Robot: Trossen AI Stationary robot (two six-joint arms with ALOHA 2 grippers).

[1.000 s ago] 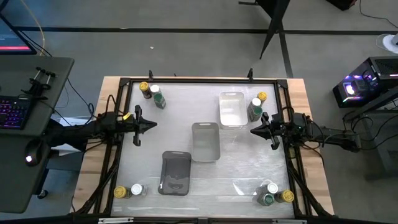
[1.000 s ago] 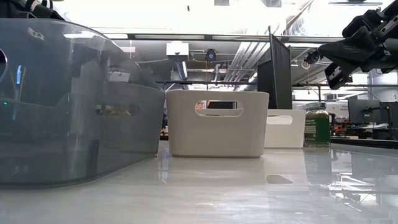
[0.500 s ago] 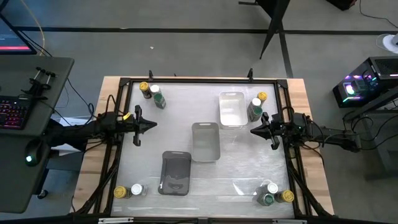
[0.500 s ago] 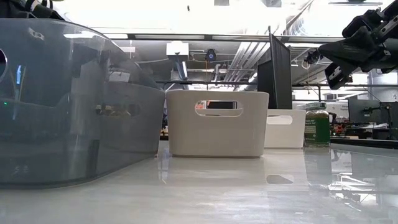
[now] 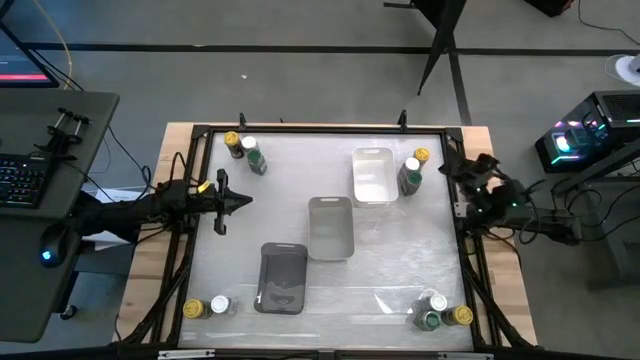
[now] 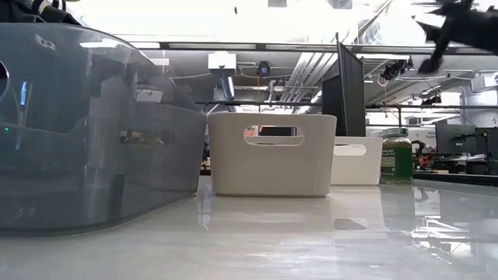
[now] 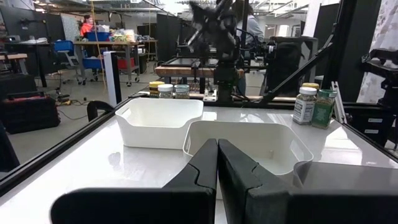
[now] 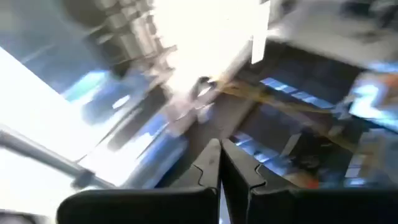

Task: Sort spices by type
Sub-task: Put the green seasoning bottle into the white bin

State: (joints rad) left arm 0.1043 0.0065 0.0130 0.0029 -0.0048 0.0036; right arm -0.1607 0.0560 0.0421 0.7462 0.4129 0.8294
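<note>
The spices (image 5: 245, 152) are grouped at the four corners of the worktop (image 5: 390, 270). The left gripper (image 5: 238, 201) is held at the left edge, fingers closed and empty. The right gripper (image 5: 447, 167) is raised at the right edge, fingers closed, nothing held.

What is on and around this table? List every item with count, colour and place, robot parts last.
far-left jars: three; yellow, white and green lids; far left corner of the table.
far-right jars: three; yellow lid, white lid, one greenish; far right, beside the white tray.
near-left jars: at least two; yellow and white lids; near left corner.
near-right jars: three; white, green and yellow lids; near right corner.
white tray: one; far right of centre.
light grey tray: one; centre.
dark translucent tray: one; near side, left of centre.
keyboard: one; side desk at left.
left gripper: shut, over the table's left side.
right gripper: shut, raised at the right edge.
</note>
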